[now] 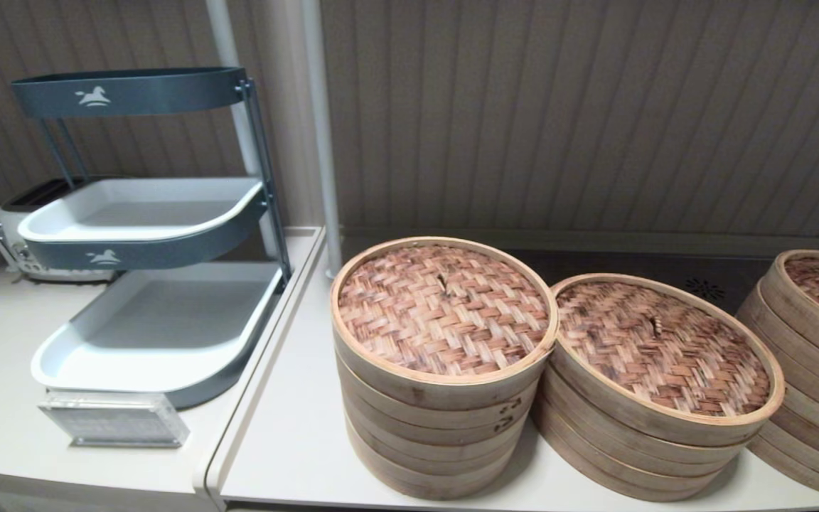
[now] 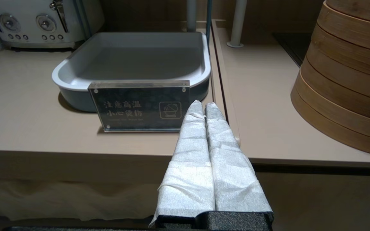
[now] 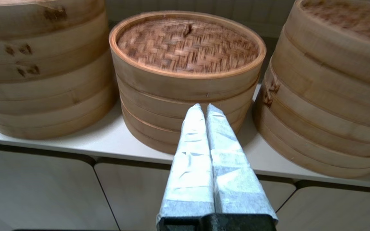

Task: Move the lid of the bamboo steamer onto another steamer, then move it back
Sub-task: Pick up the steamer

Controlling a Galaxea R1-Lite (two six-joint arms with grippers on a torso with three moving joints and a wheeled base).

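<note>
The bamboo steamer lid [image 1: 443,309], with a pale rim and a pinkish-tan woven top, sits on the taller stack [image 1: 438,434], which has dark lacing marks on its side. Right beside it stands another steamer [image 1: 637,441], a stack of shallow tiers under its own darker brown lid [image 1: 665,355]. Neither gripper shows in the head view. My right gripper [image 3: 204,107] is shut and empty, low in front of the counter edge, pointing at the side of that stack [image 3: 185,93]. My left gripper [image 2: 203,104] is shut and empty, off to the left of the taller stack [image 2: 348,80].
A third steamer stack [image 1: 815,370] stands at the far right. A clear warning sign [image 2: 140,106] stands on the left counter before a grey tiered tray rack [image 1: 161,320]. A toaster [image 1: 25,227] sits behind. A white pole [image 1: 320,135] rises behind the taller stack.
</note>
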